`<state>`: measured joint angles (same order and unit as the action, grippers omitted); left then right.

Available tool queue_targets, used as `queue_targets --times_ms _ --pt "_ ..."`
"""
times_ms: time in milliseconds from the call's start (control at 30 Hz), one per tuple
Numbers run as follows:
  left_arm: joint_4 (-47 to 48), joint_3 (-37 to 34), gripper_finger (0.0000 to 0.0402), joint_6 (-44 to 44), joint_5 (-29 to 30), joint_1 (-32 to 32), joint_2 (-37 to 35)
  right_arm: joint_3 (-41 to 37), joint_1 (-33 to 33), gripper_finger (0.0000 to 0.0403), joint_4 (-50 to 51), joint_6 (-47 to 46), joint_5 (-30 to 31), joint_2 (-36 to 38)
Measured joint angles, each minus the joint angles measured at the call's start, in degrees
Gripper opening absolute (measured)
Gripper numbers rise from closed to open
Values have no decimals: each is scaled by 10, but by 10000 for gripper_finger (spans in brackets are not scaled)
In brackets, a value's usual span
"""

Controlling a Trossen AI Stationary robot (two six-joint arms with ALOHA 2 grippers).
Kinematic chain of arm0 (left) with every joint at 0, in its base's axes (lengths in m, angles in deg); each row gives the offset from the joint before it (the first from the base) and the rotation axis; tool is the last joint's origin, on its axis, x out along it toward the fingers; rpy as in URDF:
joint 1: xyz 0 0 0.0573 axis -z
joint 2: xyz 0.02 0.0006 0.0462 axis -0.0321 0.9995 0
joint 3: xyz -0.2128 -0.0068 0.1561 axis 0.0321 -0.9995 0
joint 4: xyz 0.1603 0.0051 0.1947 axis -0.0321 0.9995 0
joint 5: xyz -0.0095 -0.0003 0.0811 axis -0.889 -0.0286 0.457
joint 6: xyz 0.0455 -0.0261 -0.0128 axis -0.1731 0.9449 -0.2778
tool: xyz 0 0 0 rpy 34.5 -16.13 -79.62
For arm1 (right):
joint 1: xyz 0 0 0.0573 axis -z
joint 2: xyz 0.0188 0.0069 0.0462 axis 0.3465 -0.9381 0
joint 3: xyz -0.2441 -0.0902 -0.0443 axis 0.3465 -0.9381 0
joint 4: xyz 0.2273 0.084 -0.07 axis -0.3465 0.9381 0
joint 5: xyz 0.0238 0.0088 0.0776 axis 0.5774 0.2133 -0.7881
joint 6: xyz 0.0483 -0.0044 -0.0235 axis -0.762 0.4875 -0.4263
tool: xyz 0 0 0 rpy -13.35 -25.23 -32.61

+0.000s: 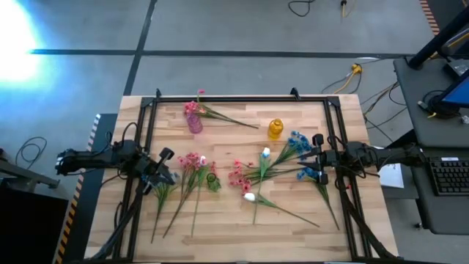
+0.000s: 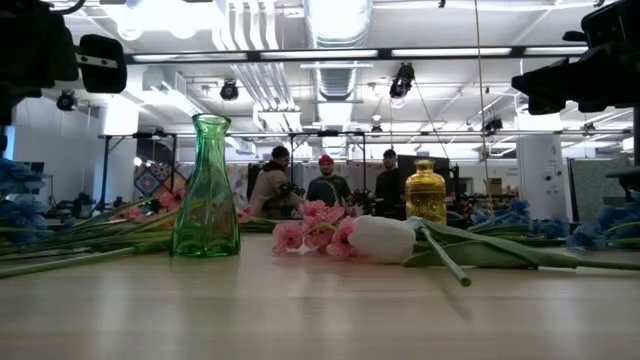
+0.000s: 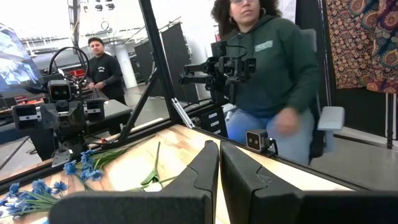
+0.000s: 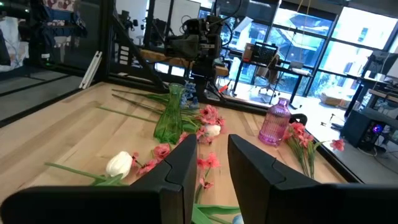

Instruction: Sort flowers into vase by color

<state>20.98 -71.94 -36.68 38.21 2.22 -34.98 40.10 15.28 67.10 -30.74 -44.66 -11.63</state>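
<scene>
Flowers lie scattered on the wooden table (image 1: 227,224). Pink sprigs (image 1: 192,161) lie left of the small green vase (image 1: 212,181), and more pink blossoms (image 1: 238,176) to its right. White flowers (image 1: 249,196) lie near the middle, blue ones (image 1: 297,141) at the right. A pink vase (image 1: 194,123) stands at the back with a pink sprig (image 1: 212,112) lying beside it. The yellow vase (image 1: 275,129) stands empty. My left gripper (image 1: 167,165) hovers by the left pink sprigs, shut and empty (image 3: 219,149). My right gripper (image 1: 316,150) is over the blue flowers, fingers slightly apart (image 4: 212,149), nothing seen between them.
A black frame (image 1: 234,98) rims the table. In the low view the green vase (image 2: 210,190), a white tulip (image 2: 385,240) and the yellow vase (image 2: 425,192) stand close. A seated person (image 3: 267,81) is beyond the table edge; others stand farther back (image 2: 325,185).
</scene>
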Motion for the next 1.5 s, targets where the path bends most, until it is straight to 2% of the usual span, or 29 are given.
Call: queue_targets --times_ms 333,767,867,1067,1167,1300,1500 --pt "0 0 0 0 0 0 0 0 0 68 0 0 0 0" --pt "-1 0 0 -2 0 0 0 0 0 85 -1 5 0 0" --pt "-29 0 0 3 0 0 0 0 0 86 -3 3 0 0" --pt "-173 0 0 126 0 0 0 0 0 77 -15 -69 4 0" --pt "-225 0 0 169 0 0 0 0 0 69 -18 -158 4 0" --pt "-258 0 0 171 0 0 0 0 0 60 -45 -228 21 0" --pt "-281 0 0 117 0 0 0 0 0 52 -68 -256 21 0"
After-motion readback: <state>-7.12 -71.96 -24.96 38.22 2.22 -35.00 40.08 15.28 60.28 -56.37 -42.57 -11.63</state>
